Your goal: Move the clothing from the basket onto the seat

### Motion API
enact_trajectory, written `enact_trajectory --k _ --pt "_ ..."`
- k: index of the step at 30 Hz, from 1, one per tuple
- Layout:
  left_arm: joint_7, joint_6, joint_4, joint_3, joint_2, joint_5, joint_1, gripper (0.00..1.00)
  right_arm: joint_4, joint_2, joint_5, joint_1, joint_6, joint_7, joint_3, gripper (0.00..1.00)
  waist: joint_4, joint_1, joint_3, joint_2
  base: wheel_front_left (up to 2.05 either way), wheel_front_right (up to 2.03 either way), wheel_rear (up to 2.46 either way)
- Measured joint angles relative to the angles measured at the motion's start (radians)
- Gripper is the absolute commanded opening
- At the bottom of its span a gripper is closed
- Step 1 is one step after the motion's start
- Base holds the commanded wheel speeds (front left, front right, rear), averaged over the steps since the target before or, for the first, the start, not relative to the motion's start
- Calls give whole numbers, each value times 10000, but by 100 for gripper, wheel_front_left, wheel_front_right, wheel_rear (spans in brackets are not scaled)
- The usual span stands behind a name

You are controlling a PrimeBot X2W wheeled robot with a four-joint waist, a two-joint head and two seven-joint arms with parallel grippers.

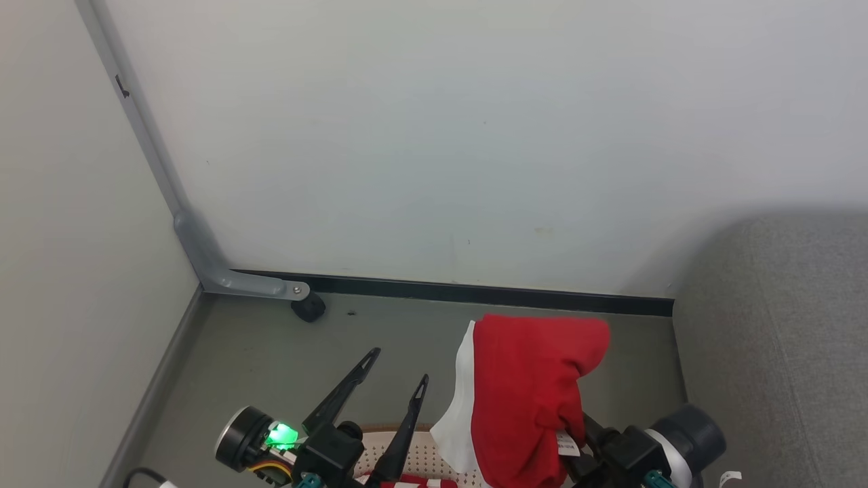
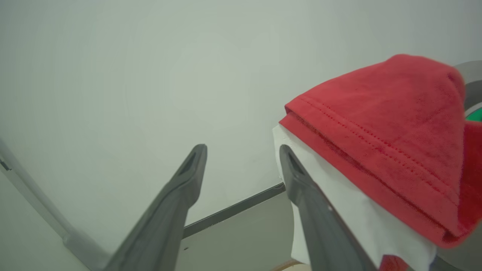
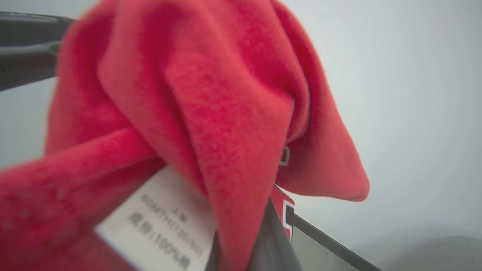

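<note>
A bright red garment (image 1: 529, 393) with a white panel (image 1: 458, 407) hangs draped over my right gripper (image 1: 600, 440), held above the floor; the fingers are buried in the cloth. In the right wrist view the red garment (image 3: 211, 113) wraps a dark finger (image 3: 268, 241), with its white tag (image 3: 162, 222) and a dark-and-white print (image 3: 288, 214) showing. My left gripper (image 1: 397, 369) stands open and empty just left of the garment, above the cream basket (image 1: 420, 461). More red-and-white clothing (image 1: 407, 482) lies in the basket. The grey seat (image 1: 780, 352) is at the right.
A white wall fills the back, with a dark skirting strip (image 1: 488, 293) along the grey floor (image 1: 271, 352). A grey metal bracket with a black foot (image 1: 308, 308) stands in the left corner. A side wall (image 1: 68, 271) closes the left.
</note>
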Motion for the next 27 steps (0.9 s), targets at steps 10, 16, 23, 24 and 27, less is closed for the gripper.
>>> enact_trajectory --k 10,16,23,24,27 --pt "0 420 1012 807 -10 -224 294 100 -405 -98 196 181 -86 0 -318 0 -12 0 -31 0 0 0 0" --pt "0 581 1620 1534 -138 -803 672 100 -633 -123 458 498 -198 0 -504 0 -29 0 -52 0 0 0 0" --pt "0 596 1990 1833 -322 -828 1069 100 -901 -280 546 752 -433 0 -867 0 -44 0 -89 0 0 0 0" --pt "0 602 2036 1827 -318 -809 1115 100 -949 -301 558 787 -439 0 -934 0 -46 0 -96 0 0 0 0" --pt "0 669 2134 1808 -355 -755 1331 100 -1028 -326 637 947 -581 0 -1091 0 -63 0 -120 0 0 0 0"
